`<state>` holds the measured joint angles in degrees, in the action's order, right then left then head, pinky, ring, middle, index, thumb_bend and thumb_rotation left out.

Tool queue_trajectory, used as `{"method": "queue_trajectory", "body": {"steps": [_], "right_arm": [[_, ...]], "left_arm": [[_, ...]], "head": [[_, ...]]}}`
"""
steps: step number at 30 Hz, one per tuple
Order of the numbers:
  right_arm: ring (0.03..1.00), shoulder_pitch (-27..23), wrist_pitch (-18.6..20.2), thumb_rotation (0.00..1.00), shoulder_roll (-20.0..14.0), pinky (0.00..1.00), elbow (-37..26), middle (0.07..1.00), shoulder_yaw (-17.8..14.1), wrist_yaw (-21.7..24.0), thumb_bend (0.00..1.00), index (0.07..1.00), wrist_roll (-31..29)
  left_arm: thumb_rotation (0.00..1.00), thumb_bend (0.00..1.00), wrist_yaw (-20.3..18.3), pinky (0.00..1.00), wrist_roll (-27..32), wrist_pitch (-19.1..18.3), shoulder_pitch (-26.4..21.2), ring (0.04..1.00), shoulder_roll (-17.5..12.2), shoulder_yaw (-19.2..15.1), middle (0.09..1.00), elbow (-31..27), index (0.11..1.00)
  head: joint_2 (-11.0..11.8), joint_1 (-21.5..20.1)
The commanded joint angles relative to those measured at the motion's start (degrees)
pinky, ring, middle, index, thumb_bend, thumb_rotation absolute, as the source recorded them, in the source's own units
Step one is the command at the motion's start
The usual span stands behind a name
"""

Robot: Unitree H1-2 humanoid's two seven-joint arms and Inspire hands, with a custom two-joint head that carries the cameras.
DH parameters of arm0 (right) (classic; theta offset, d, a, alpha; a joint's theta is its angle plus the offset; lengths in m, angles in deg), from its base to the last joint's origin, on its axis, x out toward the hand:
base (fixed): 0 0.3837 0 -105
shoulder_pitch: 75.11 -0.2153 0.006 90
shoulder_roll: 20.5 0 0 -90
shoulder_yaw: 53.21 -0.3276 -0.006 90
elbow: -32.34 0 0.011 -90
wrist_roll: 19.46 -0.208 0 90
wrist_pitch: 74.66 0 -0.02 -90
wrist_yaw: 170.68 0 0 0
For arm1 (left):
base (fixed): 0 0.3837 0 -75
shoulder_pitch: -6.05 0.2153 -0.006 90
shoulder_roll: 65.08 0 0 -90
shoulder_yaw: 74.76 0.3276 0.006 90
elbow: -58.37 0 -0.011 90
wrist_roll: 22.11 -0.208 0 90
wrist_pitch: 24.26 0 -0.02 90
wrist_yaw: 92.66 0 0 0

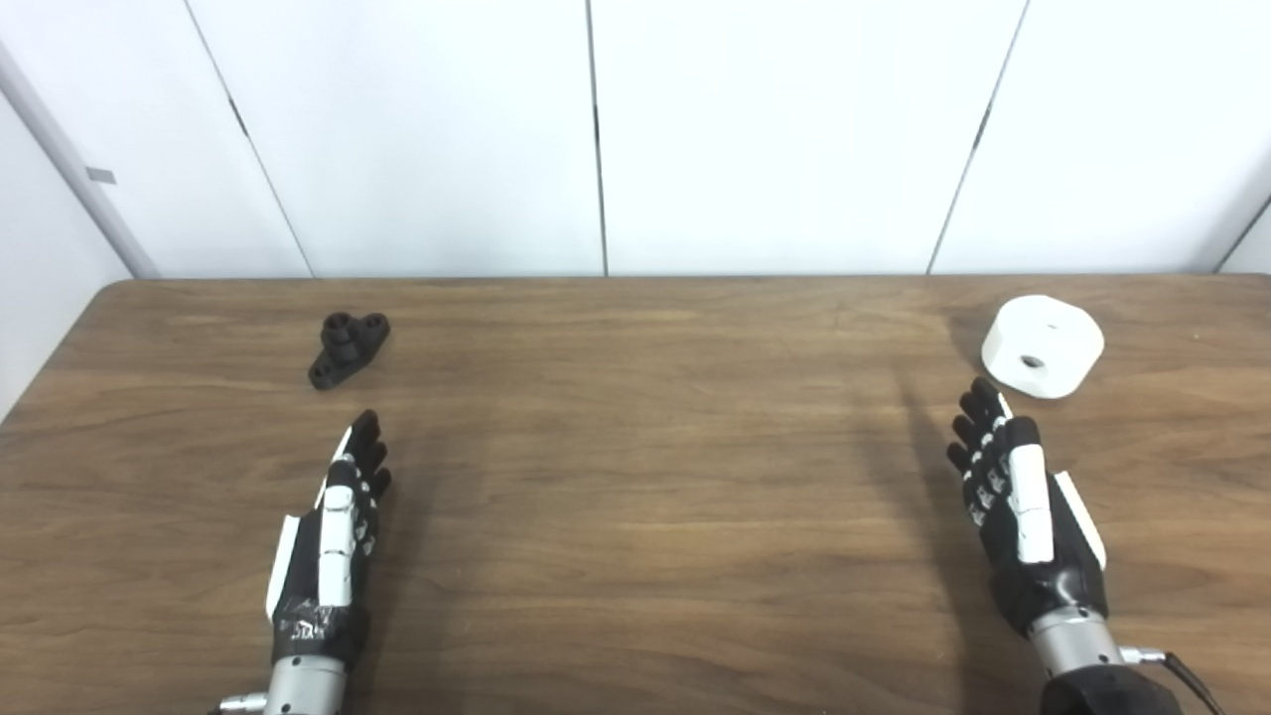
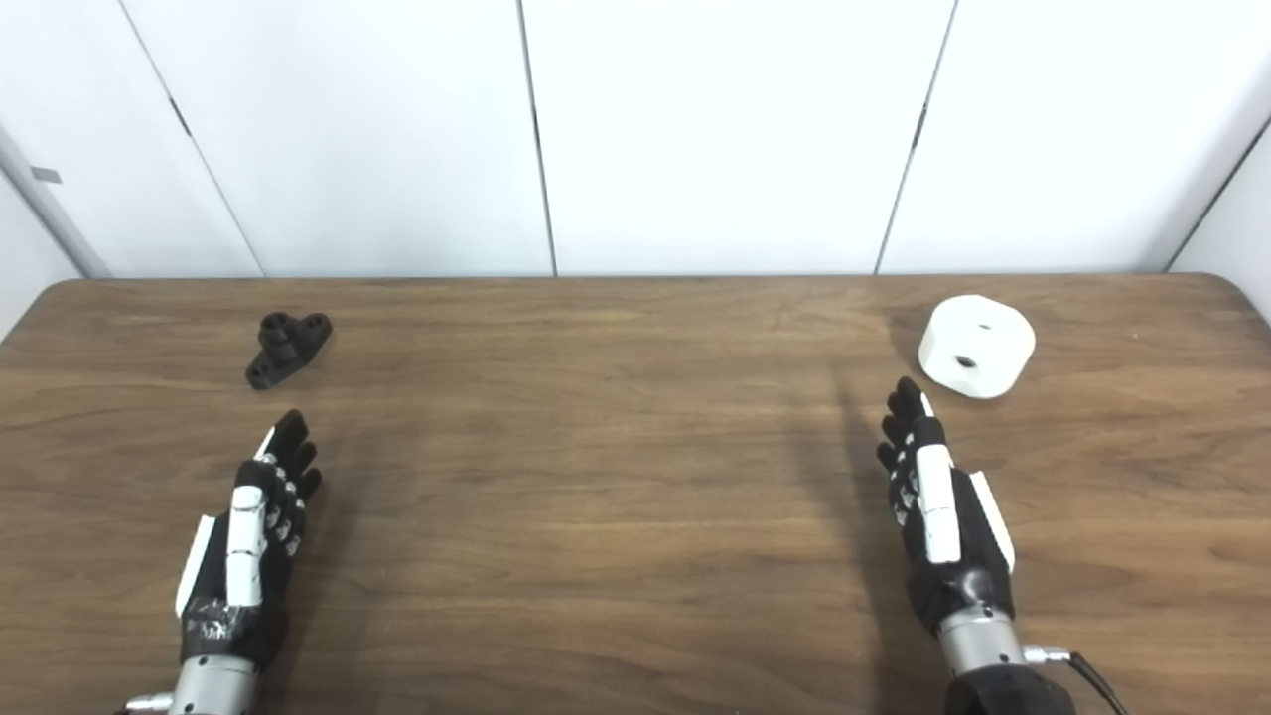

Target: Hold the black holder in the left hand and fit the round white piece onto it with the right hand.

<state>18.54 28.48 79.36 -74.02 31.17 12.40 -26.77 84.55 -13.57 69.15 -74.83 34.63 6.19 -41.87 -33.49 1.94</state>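
Left robot hand (image 1: 333, 541) over the desk (image 1: 635, 497), fingers stretched out and apart, holding nothing. Right robot hand (image 1: 1023, 506) the same: fingers straight, spread, empty. Just beyond the left fingertips, toward the desk's far left corner, the black holder (image 1: 348, 348), lying flat, clear of the hand. Just past the right fingertips, near the desk's far right corner, the round white piece (image 1: 1043, 346), a hole in its side, untouched. Behind the desk, white wall panels (image 1: 596, 129).
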Motion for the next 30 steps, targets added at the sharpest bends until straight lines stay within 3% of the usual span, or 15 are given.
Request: {"method": "queue_trajectory", "body": {"steps": [1,12,19,24,30], "right_arm": [[1.000,-1.27,-1.93,1.00,-0.19,1.00,-2.04,1.000,-0.05,-0.22,0.63,1.000,0.30],[1.000,-1.30,-2.23,1.00,-0.29,1.00,-1.84,1.000,-0.20,-0.06,0.62,1.000,0.04],[1.000,-0.86,-3.95,1.00,-1.47,1.00,-0.48,1.000,-0.62,0.95,0.60,1.000,-0.52],[1.000,-0.68,-5.66,1.00,-2.66,1.00,1.74,1.000,-1.66,2.06,0.61,1.000,-1.74],[1.000,-0.70,-5.88,1.00,-3.59,1.00,2.72,1.000,-1.55,3.36,0.65,1.000,-2.86]], "left_arm": [[1.00,0.48,0.03,1.00,-0.38,0.72,-0.82,1.000,-0.73,0.04,1.000,-1.68,0.986],[1.00,0.47,0.30,1.00,-0.62,0.30,-0.81,1.000,-0.48,-0.07,1.000,-1.79,0.980],[1.00,0.44,0.56,1.00,-1.64,1.71,-0.50,1.000,0.46,0.69,1.000,-0.98,0.972],[0.99,0.38,1.33,1.00,-2.73,4.69,-0.84,1.000,2.26,1.36,1.000,1.65,0.948],[1.00,0.38,1.83,1.00,-4.40,5.30,-0.75,1.000,3.65,2.50,1.000,2.88,0.965]], "head": [[-0.06,-0.01],[0.61,0.41],[3.11,6.17],[6.73,14.16],[8.84,17.09]]}}
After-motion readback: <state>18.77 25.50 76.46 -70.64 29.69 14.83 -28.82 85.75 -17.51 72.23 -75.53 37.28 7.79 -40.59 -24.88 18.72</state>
